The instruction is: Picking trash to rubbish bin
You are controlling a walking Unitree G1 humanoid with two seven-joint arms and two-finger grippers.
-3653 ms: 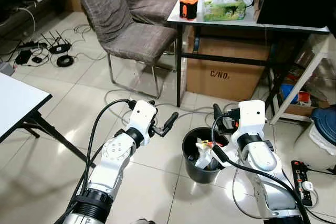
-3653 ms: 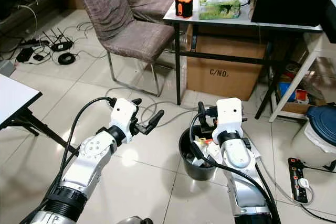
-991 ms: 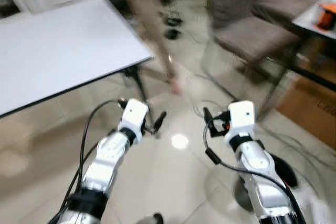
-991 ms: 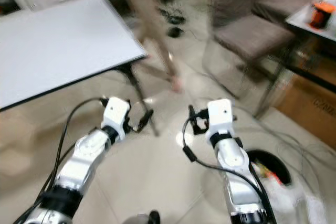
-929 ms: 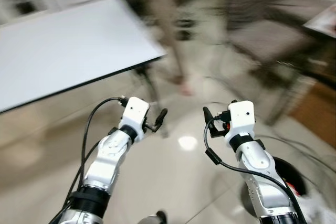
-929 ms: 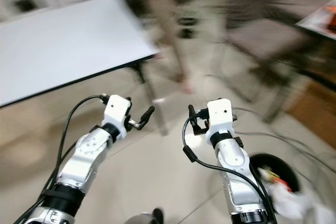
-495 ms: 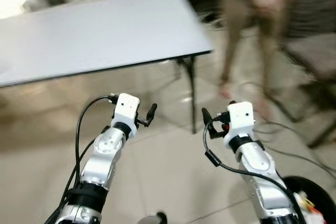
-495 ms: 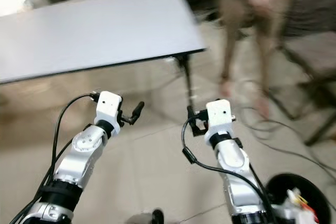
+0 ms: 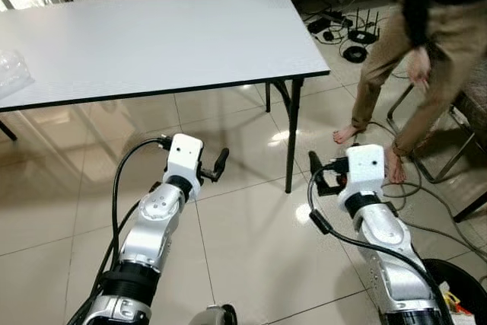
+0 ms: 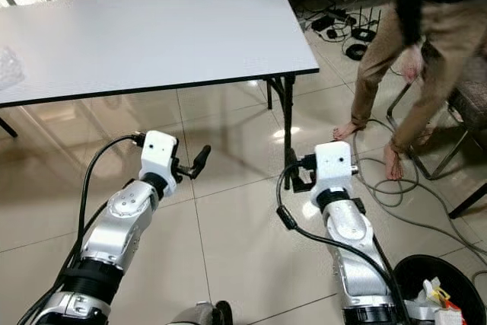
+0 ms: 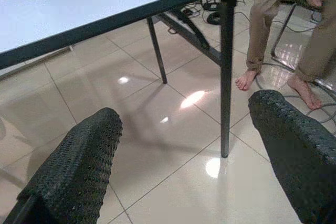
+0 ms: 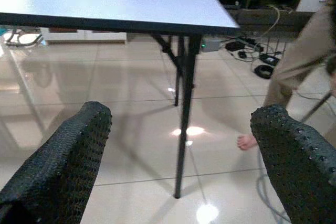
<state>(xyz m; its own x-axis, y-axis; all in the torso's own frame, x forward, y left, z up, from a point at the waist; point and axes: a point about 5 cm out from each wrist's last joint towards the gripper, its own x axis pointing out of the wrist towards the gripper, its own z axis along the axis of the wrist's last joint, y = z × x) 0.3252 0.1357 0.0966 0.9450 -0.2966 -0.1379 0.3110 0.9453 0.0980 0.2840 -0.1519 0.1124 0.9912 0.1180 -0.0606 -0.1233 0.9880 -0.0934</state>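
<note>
Here the robot faces a white bench (image 9: pixel 152 36) with black legs that spans the far left of the scene, its top bare but for a clear plastic item (image 9: pixel 14 74) at the far left edge. Both arms are raised over the glossy tiled floor (image 9: pixel 243 249), in front of the bench. The left claw (image 9: pixel 221 164) sits near the middle of the scene, just short of the bench's near edge, and the left wrist view shows its two black fingers (image 11: pixel 79 166) spread wide apart with nothing between them. The right claw (image 9: pixel 314 175) is held up on the right, beside the bench's near right leg (image 9: pixel 292 146); the right wrist view shows its fingers (image 12: pixel 68 156) equally wide apart and empty.

The black rubbish bin (image 10: pixel 437 294) stands on the floor at the near right corner, beside the right arm, with white and coloured trash (image 10: pixel 435 293) visible inside it. A barefoot person (image 9: pixel 411 58) in tan trousers stands at the far right, bent forward, beside a chair frame (image 9: pixel 449 142). Cables (image 9: pixel 415 203) trail over the floor near the feet, and more wires and black devices (image 9: pixel 350 32) lie further back.
</note>
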